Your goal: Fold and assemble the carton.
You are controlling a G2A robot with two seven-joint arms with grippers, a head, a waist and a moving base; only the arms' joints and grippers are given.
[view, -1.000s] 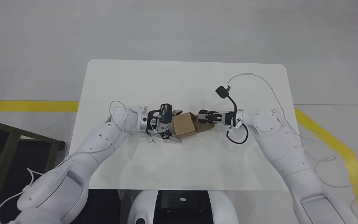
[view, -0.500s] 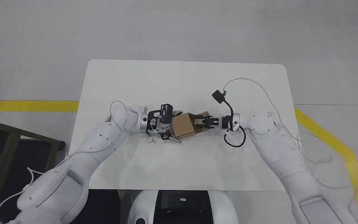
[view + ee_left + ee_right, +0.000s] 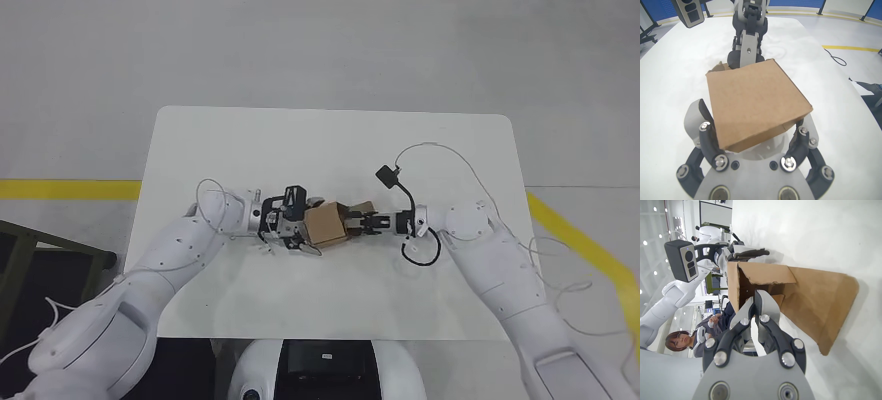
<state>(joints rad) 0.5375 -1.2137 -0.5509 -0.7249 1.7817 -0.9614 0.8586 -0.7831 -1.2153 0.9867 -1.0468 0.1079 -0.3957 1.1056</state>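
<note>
Left gripper [image 3: 751,121]: open around the carton [image 3: 757,98], steadying it.
Right gripper [image 3: 755,298]: closed thin, so we can tuck the flap [image 3: 768,274].

White table [image 3: 200,140] with rounded corners, grey floor [image 3: 320,50] all round, yellow tape line [image 3: 60,188] on floor either side, dark metal frame [image 3: 40,250] near table's left edge, black cable [image 3: 836,58] on floor, blue panels [image 3: 810,5] behind

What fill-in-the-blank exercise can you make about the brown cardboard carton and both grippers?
1. The table under the brown cardboard carton is ___.
2. The left gripper has the ___ between its open fingers.
3. The right gripper, fingers shut, points into the carton's ___ end.
Missing words: white; carton; open.
</note>
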